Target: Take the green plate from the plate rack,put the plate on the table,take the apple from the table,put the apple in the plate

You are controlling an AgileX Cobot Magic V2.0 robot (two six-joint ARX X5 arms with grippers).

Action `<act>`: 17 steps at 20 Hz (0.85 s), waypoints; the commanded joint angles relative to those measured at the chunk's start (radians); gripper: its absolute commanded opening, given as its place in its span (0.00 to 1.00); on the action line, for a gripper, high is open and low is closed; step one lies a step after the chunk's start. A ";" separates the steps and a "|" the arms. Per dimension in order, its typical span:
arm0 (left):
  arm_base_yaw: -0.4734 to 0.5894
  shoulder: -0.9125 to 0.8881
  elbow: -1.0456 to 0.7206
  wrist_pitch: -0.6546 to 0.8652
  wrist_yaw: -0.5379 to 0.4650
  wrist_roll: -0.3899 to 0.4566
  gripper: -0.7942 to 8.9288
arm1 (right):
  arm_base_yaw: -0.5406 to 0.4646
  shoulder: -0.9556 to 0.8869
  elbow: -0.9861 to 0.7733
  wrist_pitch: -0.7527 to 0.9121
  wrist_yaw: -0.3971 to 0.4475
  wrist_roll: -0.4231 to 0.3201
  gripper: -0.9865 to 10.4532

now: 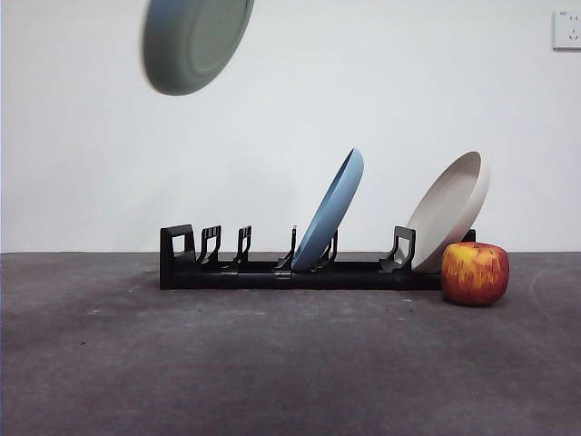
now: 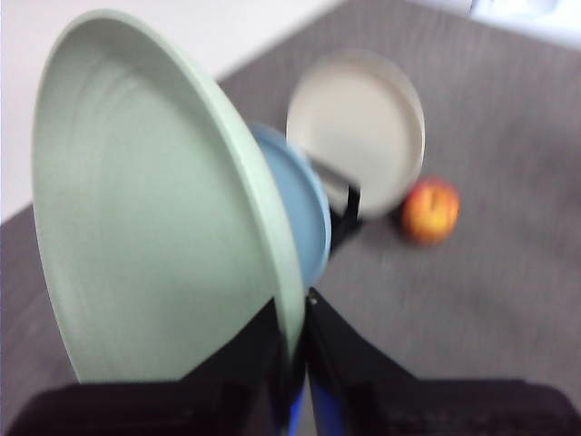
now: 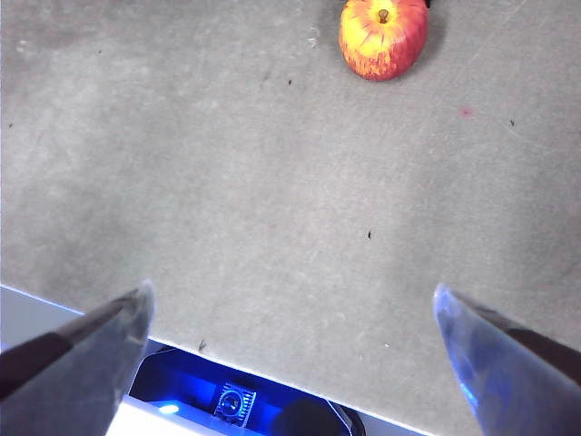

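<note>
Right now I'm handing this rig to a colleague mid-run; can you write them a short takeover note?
Left gripper: shut on the rim of the green plate, holding it tilted in the air, high above the plate rack's empty end.
Right gripper: open, empty, waiting over bare table, apart from the apple.
Rack: blue plate and beige plate lean in their slots.
Apple: on the table at the rack's beige-plate end.
Done: green plate lifted out of the rack.
Left: set the plate on the table, pick up the apple, place it in the plate.
</note>
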 commanded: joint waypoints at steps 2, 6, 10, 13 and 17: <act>-0.122 0.004 -0.001 -0.139 -0.203 0.095 0.08 | 0.002 -0.001 0.004 0.004 -0.001 0.007 0.69; -0.308 0.008 -0.053 -0.188 -0.427 0.092 0.08 | 0.002 -0.001 0.004 0.018 -0.002 0.007 0.69; -0.445 0.009 -0.222 -0.129 -0.560 0.088 0.08 | 0.002 -0.001 0.004 0.027 -0.002 0.007 0.69; -0.518 0.009 -0.409 0.057 -0.630 0.098 0.08 | 0.002 -0.001 0.004 0.027 -0.002 0.007 0.69; -0.570 0.043 -0.592 0.283 -0.636 0.144 0.08 | 0.002 -0.001 0.004 0.027 -0.003 0.007 0.69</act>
